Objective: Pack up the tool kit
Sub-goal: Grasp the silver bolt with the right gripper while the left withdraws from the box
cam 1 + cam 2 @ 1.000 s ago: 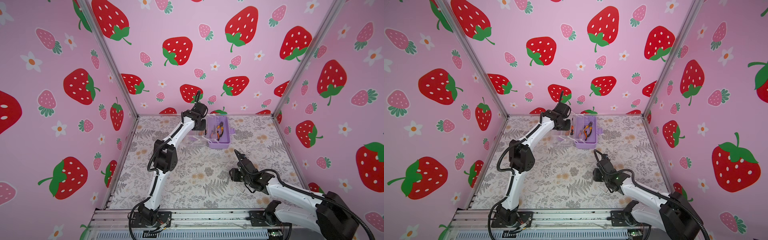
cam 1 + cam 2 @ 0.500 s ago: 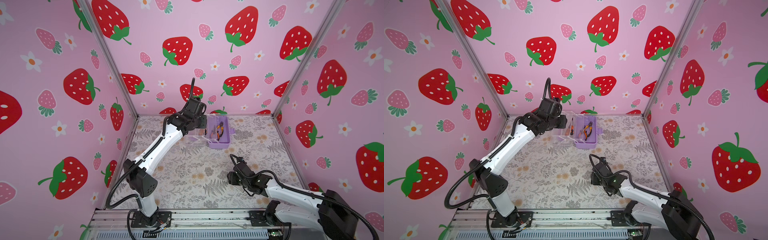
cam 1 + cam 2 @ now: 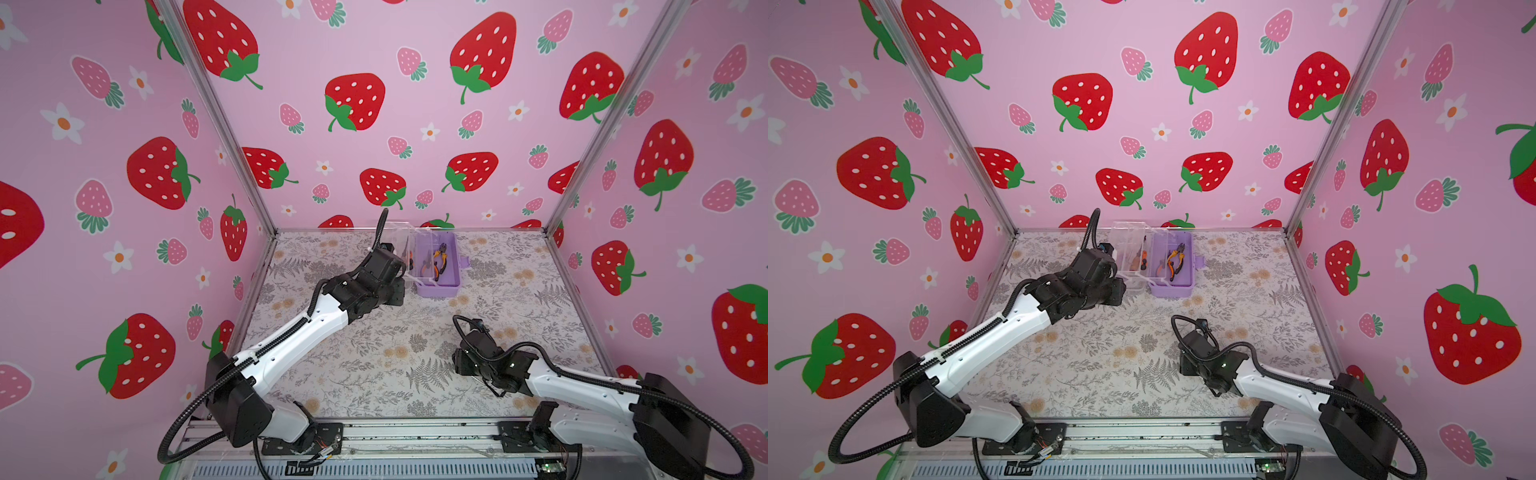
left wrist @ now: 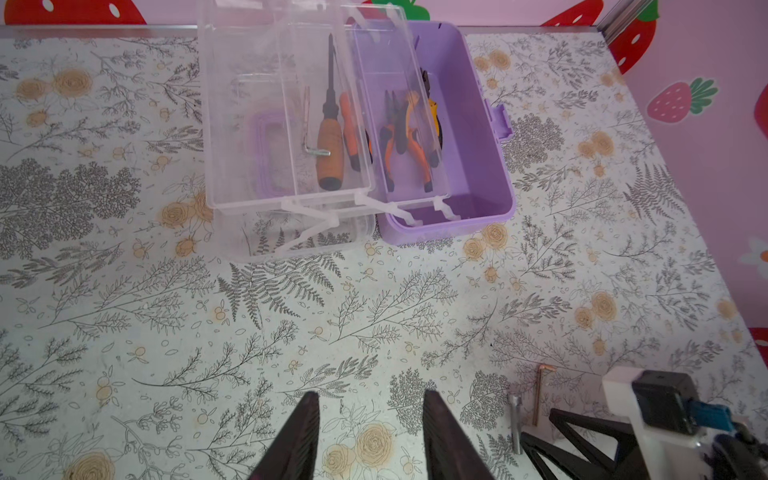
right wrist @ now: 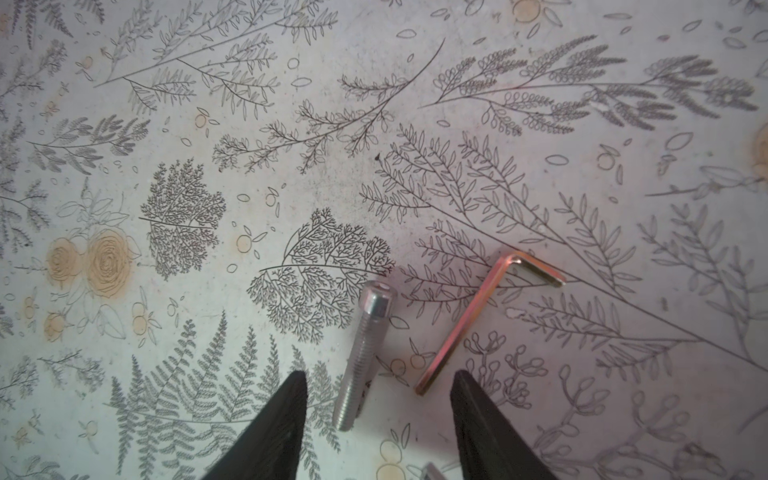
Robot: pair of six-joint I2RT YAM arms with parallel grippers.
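Lilac box (image 3: 439,291), open at the desk's (image 5: 249,166) far side, partly packed. Right pincer (image 5: 378,376), wide and empty, hovers over bolt (image 5: 363,357) and hex key (image 5: 469,328); next, lower and close. Left pincer (image 4: 370,394) parted, empty.

Open lilac tool box (image 3: 439,288) at floral table (image 3: 374,353) rear, pliers (image 3: 437,262) inside, left arm (image 3: 291,336) beside it

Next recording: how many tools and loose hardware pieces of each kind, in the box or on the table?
Screwdrivers: 2
Pliers: 2
Hex keys: 2
Bolts: 1
Total: 7
Not counted: metal tip cut off at the frame edge.
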